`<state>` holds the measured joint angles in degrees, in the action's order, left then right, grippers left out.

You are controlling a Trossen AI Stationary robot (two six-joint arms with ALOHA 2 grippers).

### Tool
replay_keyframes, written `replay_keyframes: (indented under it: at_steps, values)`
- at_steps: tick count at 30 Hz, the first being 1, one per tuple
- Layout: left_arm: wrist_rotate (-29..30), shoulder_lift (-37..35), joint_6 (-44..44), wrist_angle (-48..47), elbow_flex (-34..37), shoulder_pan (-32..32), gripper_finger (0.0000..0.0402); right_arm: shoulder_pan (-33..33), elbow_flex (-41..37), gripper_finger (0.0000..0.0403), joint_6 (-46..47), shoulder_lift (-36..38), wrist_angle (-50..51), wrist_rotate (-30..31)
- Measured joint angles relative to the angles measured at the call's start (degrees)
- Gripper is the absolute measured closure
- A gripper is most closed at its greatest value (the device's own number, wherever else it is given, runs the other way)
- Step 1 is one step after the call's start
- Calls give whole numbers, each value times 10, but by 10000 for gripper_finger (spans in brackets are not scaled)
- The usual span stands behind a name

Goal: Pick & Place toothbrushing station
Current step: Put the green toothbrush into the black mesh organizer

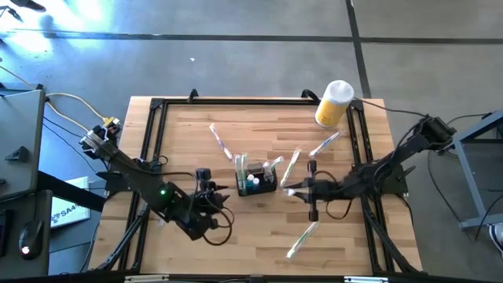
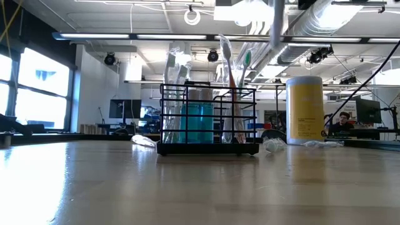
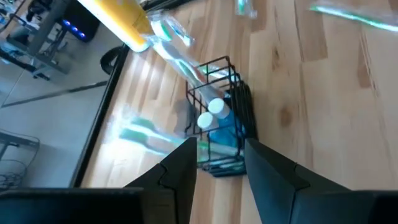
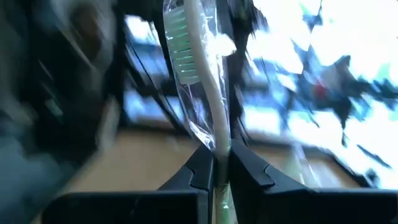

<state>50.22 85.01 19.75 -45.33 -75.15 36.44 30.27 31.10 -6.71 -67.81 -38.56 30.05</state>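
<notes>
The black wire-mesh caddy point(image 1: 256, 181) stands on its base at the table's middle, with two blue white-capped bottles point(image 3: 219, 118) and several wrapped toothbrushes upright in it; it also shows in the low view point(image 2: 209, 119). My left gripper point(image 1: 207, 185) is open just left of the caddy; in its wrist view point(image 3: 221, 158) the caddy point(image 3: 224, 93) shows beyond the gap between the fingers. My right gripper point(image 1: 297, 189), just right of the caddy, is shut on a toothbrush in a clear wrapper point(image 4: 199, 81). My right gripper pinches the wrapped toothbrush's white handle point(image 4: 219, 152) between its two fingers. The brush runs on past the fingertips, its green-bristled head point(image 4: 180, 43) at the far end, clear of the table. I cannot tell how far back the handle reaches.
A yellow cylinder with a white lid point(image 1: 334, 103) stands at the table's far right. Wrapped toothbrushes lie loose on the wood: one far left of the caddy point(image 1: 220, 141), one toward the cylinder point(image 1: 324, 145), one near the front right point(image 1: 302, 238). A black frame point(image 1: 153, 134) edges the table.
</notes>
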Motion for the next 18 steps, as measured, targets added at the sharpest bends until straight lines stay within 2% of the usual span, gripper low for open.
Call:
replay_keyframes:
  at_steps: [3, 8, 13, 18]
  values:
    - [5, 0, -7, 58, 49, -1, 272, -43, -35, 382, -13, -1, -106, -88]
    - [-6, -1, -14, 141, 116, -1, 272, -103, -53, 382, 23, -21, -139, -149]
    - [-29, -1, -38, 213, 160, -1, 272, -121, -53, 382, 31, -66, -176, -154]
    - [-104, -1, -113, 298, 183, -1, 272, -120, -53, 382, 20, -99, -198, -121]
